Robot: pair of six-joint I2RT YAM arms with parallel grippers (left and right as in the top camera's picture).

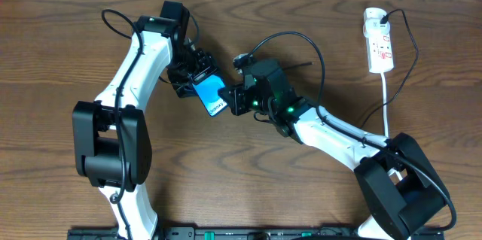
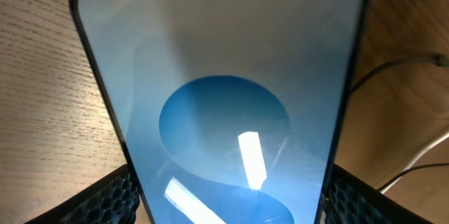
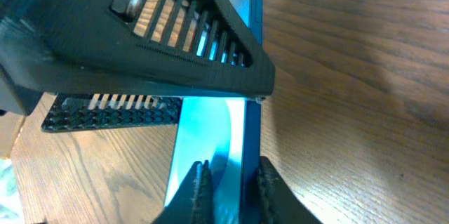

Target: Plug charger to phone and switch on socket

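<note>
Overhead: left tool (image 1: 197,78) pinches the phone (image 1: 212,95) from 11 o'clock. Right tool (image 1: 236,98), at 3 o'clock, stands narrow about its edge; whether it grips cannot be told.

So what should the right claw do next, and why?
Probably ease the right gripper toward the end of the slim cyan-screened phone, gently. Its fingers sit narrow at that end while the left gripper clamps the phone; the thin black charger cable's tip is in view.

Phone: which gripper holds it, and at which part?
The left gripper holds the phone by its two long edges, around the middle.
</note>
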